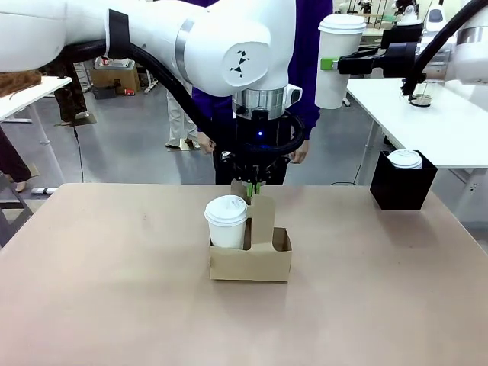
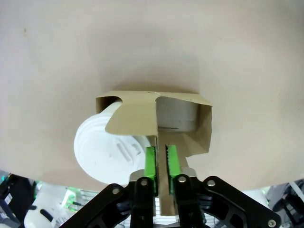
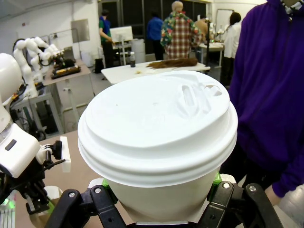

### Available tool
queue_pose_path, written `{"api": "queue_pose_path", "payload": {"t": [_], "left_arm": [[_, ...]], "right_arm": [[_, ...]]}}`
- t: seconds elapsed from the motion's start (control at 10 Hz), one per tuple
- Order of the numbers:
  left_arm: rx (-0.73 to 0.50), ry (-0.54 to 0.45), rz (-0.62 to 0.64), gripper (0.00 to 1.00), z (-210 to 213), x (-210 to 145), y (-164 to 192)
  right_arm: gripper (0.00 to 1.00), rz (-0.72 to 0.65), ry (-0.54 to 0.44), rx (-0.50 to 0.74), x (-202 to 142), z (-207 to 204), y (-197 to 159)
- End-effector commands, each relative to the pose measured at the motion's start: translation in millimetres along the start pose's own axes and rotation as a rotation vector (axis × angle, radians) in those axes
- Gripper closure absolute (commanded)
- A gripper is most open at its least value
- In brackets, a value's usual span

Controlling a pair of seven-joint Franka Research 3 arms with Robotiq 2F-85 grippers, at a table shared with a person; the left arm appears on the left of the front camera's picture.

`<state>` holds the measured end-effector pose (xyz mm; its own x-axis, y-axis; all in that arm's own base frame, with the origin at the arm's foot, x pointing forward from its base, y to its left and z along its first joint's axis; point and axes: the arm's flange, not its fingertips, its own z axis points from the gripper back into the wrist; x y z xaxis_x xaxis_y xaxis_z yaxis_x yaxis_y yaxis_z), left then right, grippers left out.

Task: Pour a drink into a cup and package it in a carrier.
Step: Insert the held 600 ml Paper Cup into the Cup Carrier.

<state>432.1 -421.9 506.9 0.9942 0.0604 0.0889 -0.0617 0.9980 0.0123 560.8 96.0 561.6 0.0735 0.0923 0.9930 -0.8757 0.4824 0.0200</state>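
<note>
A brown cardboard carrier [image 1: 252,263] stands mid-table with a white lidded cup [image 1: 226,221] in its left pocket. From above, my left gripper [image 1: 252,185] comes straight down on the upright handle. In the left wrist view the green pads [image 2: 151,161] of the left gripper [image 2: 161,154] press either side of the handle, above the carrier [image 2: 133,116] and its cup [image 2: 102,147]. My right gripper [image 1: 329,62] is raised at the upper right, shut on a second white lidded cup [image 1: 341,61]. That cup [image 3: 156,133] sits between the fingers of the right gripper [image 3: 159,190]. The drink is hidden.
A black square box [image 1: 402,183] with another lidded cup [image 1: 405,158] stands at the table's far right corner. A person in a purple top [image 1: 305,69] stands behind the carrier at the far edge. The tabletop [image 1: 114,290] is bare to the left and front.
</note>
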Motion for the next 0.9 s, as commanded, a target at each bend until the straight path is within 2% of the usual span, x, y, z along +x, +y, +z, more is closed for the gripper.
{"api": "queue_pose_path", "payload": {"t": [0.0,0.2,0.3,0.4,0.5,0.7,0.8], "left_arm": [[-0.065,0.034,-0.025,0.00,14,0,19],[-0.104,0.051,-0.096,0.00,38,1,40],[-0.155,0.081,-0.162,0.16,50,4,59],[-0.224,0.131,-0.259,0.06,59,8,83],[-0.310,0.133,-0.350,0.00,66,9,108],[-0.409,0.119,-0.540,0.00,72,14,162],[-0.432,0.080,-0.632,0.00,74,14,188]], "right_arm": [[0.20,0.007,-0.002,0.000,5,1,2],[0.20,0.000,0.000,0.000,0,0,0],[0.20,-0.002,-0.020,0.083,-14,-3,-7],[0.20,0.014,-0.038,0.170,-28,-8,-11],[0.20,0.015,-0.084,0.262,-39,-13,-8],[0.20,0.079,-0.165,0.401,-54,-25,6],[0.20,0.082,-0.148,0.444,-63,-36,13]]}}
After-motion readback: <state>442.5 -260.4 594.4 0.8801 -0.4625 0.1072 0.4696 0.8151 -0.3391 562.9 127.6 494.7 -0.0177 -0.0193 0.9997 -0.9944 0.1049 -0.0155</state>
